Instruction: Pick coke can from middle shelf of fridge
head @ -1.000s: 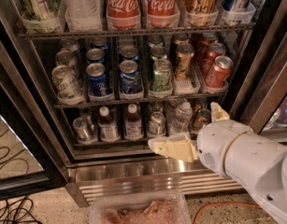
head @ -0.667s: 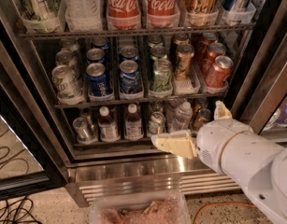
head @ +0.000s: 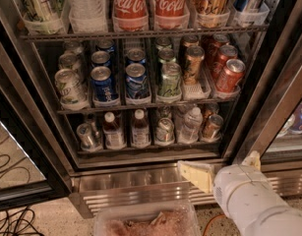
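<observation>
One gripper (head: 224,167), low right, before the foot of the fridge (head: 140,180): we see its two pale fingers (head: 195,175) spread wide, holding nothing. One coke can (head: 230,75), tilted, at the front of the rightmost row on the middle shelf (head: 140,107), well above the gripper; more red cans (head: 222,57) stand behind it.

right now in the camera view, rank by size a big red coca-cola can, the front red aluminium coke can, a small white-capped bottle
1. big red Coca-Cola can, though cropped
2-3. coke can and capped bottle look alike, unranked
the gripper hangs low right, by the grille
</observation>
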`<state>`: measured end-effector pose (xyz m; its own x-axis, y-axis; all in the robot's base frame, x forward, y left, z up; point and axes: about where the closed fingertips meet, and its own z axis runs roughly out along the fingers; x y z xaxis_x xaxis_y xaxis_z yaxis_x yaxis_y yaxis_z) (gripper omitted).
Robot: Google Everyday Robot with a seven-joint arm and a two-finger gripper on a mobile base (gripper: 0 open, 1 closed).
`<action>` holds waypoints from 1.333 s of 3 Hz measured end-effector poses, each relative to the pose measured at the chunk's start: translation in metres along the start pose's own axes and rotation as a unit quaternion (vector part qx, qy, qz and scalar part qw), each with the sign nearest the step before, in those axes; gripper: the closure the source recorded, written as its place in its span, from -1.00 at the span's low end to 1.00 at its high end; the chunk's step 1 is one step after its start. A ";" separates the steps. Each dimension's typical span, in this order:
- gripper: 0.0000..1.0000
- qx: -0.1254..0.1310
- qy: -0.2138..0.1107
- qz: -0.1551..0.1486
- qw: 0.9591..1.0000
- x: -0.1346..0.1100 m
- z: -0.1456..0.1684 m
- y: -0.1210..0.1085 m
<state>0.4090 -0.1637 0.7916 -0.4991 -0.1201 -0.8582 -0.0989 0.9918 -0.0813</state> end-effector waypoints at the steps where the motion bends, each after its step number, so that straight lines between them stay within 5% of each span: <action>1: -1.00 0.039 -0.004 0.028 0.999 0.000 -0.001 -0.019; 2: -1.00 0.048 -0.010 0.027 0.998 -0.004 0.002 -0.019; 4: -1.00 0.104 -0.051 0.053 0.992 -0.058 0.049 -0.030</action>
<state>0.4833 -0.1839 0.8193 -0.4059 -0.0199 -0.9137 0.1349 0.9875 -0.0814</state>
